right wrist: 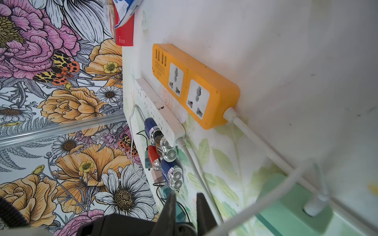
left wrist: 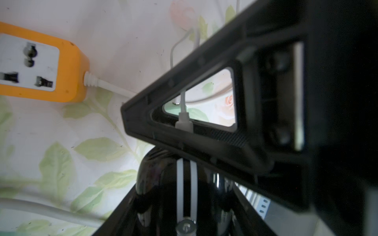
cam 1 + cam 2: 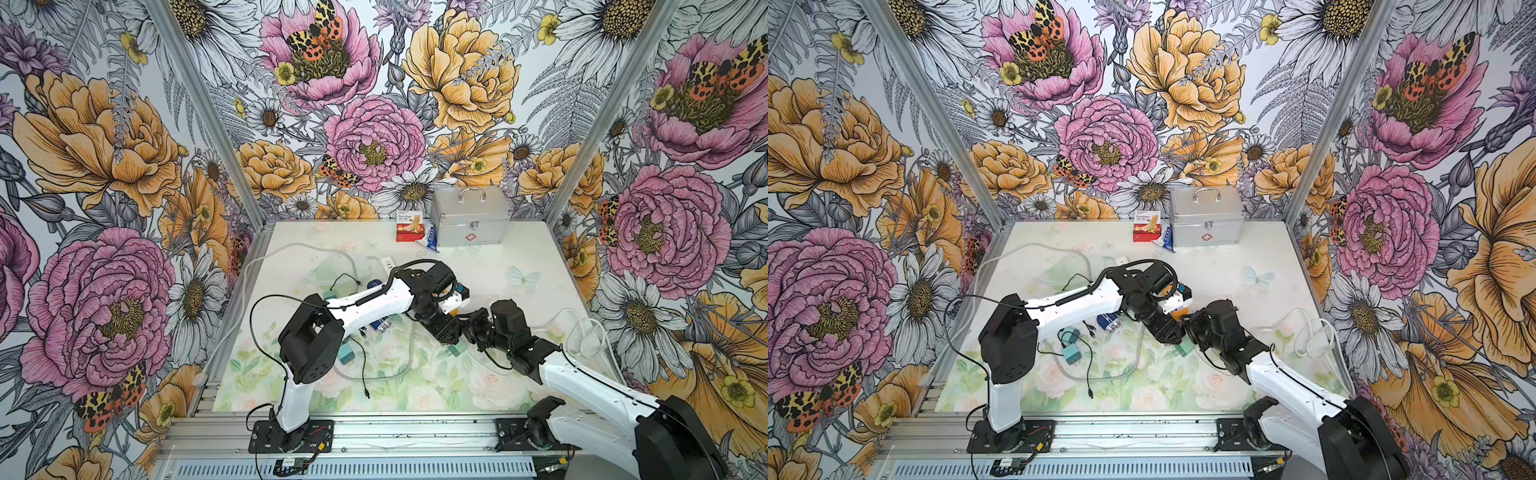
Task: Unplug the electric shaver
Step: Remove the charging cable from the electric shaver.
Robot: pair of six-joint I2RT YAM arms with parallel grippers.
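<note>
Orange power strip (image 1: 194, 85), blue shavers (image 1: 167, 168), seemingly a red shaver (image 1: 152, 154), floral mat (image 1: 223, 161).

Both top views overlook the table (image 3: 519, 257); both close wrist views share the orange power strip (image 1: 188, 77).

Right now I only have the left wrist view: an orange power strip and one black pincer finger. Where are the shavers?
Observer: A blue shaver, a red shaver and a second blue shaver lie next to a white power strip.
Operator: Anything plugged into the orange strip?
Observer: Both sockets of the orange power strip are empty.
Operator: What's at the back?
Observer: A silver case, with a red box beside it.
</note>
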